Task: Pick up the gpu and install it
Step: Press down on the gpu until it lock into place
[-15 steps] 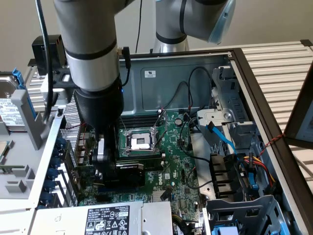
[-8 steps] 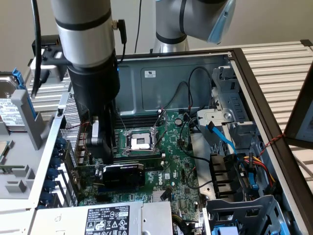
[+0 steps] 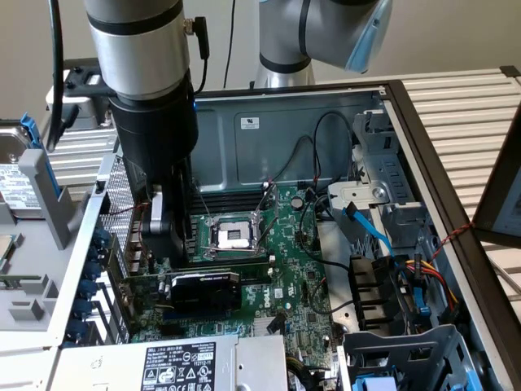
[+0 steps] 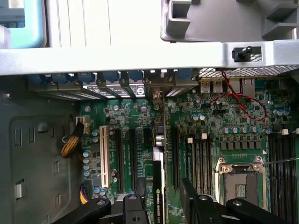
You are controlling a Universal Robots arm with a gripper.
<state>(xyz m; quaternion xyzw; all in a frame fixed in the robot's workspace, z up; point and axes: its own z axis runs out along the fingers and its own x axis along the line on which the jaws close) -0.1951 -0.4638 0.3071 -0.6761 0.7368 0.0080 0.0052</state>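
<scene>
The gpu [image 3: 203,287] stands on edge in a slot of the motherboard [image 3: 285,269], bracket toward the case's rear wall. The gripper [image 4: 161,205] hovers just above, fingers [image 4: 191,193] spread wide, straddling its top edge without clamping.

This looks like a robotics lab or test bench: a silver-and-grey jointed industrial robot arm [image 3: 142,73] reaches into an opened grey metal desktop computer case [image 3: 301,122] with its green motherboard [image 3: 297,269] exposed.
</scene>
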